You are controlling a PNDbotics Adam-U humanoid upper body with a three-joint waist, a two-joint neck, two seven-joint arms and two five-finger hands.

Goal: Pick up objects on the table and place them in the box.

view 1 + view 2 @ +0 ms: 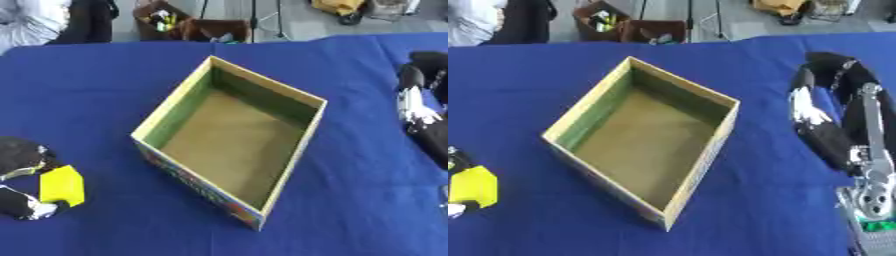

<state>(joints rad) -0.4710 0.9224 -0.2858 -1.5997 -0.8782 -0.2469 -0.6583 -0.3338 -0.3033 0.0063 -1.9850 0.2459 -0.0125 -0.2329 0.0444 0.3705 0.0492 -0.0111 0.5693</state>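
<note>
An open cardboard box point(305, 132) with green inner walls and a bare brown floor stands at an angle in the middle of the blue table. Nothing shows inside it. My left hand point(21, 162) is at the lower left, well left of the box and low over the cloth. Its fingers are curled round a yellow block point(63, 185). My right hand point(808, 114), black with silver-white parts, hangs over the cloth to the right of the box, and the arm point(871, 165) runs down to the lower right corner. Nothing shows in that hand.
The blue cloth point(105, 85) covers the whole table. Beyond the far edge stand brown crates point(188, 24) with small items, stand legs, and a person's clothing at the upper left.
</note>
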